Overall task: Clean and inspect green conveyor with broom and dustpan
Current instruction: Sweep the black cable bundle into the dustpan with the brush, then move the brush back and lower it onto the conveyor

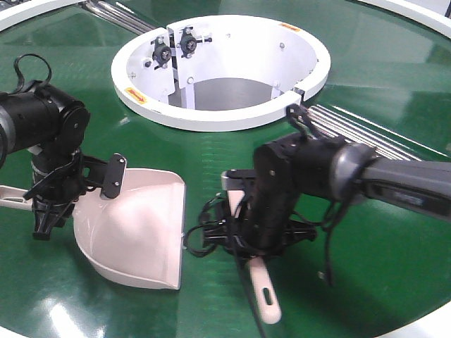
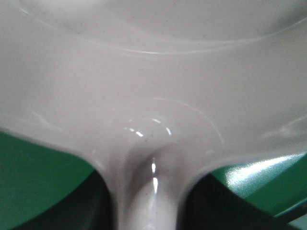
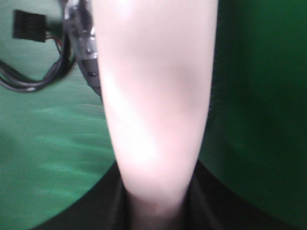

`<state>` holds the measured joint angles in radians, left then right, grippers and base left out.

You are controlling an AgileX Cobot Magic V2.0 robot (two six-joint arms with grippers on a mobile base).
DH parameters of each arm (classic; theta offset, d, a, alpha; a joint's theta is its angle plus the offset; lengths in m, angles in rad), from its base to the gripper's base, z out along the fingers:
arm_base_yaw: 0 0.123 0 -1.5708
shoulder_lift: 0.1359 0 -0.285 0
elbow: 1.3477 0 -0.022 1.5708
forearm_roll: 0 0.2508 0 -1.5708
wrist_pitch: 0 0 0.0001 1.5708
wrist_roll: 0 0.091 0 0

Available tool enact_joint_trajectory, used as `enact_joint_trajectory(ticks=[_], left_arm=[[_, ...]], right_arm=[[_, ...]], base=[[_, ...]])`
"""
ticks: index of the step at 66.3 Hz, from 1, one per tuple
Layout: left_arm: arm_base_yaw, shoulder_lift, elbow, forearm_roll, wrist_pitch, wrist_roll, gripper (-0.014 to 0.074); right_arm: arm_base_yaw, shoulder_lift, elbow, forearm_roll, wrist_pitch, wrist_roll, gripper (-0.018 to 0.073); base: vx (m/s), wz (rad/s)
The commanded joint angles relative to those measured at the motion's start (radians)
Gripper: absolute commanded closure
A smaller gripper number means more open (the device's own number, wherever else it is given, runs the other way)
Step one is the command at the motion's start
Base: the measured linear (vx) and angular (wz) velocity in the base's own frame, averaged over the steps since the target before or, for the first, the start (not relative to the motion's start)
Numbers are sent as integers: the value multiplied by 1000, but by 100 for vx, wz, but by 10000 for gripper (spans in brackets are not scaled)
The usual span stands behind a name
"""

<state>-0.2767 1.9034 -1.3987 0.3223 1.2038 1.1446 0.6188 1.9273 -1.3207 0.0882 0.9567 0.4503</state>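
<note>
Clearly, your left gripper [image 1: 51,205] is clamped on the thin handle of the pale pink-beige plastic scoop-shaped dustpan [image 1: 141,229]. Its wide pan sits just ahead of the jaws and appears to rest on the glossy dark green ring-shaped conveyor [image 1: 366,63]. Your right gripper [image 1: 246,239] is closed around the long, flat pale pink-beige plastic broom [image 1: 266,296]. The broom's slotted handle end juts out past the gripper on the near side, and its bristles are hidden under the arm.

Treat both tools as light, stiff and smooth, so they could twist in the grip. Hold the dustpan where the handle meets the pan, and the broom mid-shaft. The belt looks slick, so the pan may skate when pushed.

A loose black cable lies on the belt just beside the right gripper, between the two tools, and could snag. Beyond both grippers stand the white circular central rim [image 1: 303,53] and the silver metal rollers [image 1: 352,130].
</note>
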Motion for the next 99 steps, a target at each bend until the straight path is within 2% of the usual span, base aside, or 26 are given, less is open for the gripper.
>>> enact_joint_trajectory(ticks=[1,11,24,43,51,62,70,80,99], left_arm=[[-9,-47,-29,2,15,0,603],[-9,-47,-29,2,15,0,603],[-9,-47,-29,2,15,0,603],[-9,-47,-29,2,15,0,603],[-9,-47,-29,2,15,0,603],[-9,-47,-29,2,15,0,603],[-9,-47,-29,2,15,0,603],[-9,-47,-29,2,14,0,603],[-9,-47,-29,2,14,0,603]], right_arm=[[33,2,-108,58,45,-63,564],[89,64,-238,107,99,-114,564],[154,116,-391,127,142,-123,564],[165,115,-469,145,193,-142,560],[161,106,-465,68,245,-131,558],[161,69,-462,-212,334,-44,554],[161,14,-462,-320,327,-25,552],[107,-55,-462,-347,326,-51,551],[-108,-200,-362,-295,309,-164,551]], base=[[0,0],[0,0],[0,0],[0,0],[0,0],[0,0],[0,0],[0,0],[0,0]])
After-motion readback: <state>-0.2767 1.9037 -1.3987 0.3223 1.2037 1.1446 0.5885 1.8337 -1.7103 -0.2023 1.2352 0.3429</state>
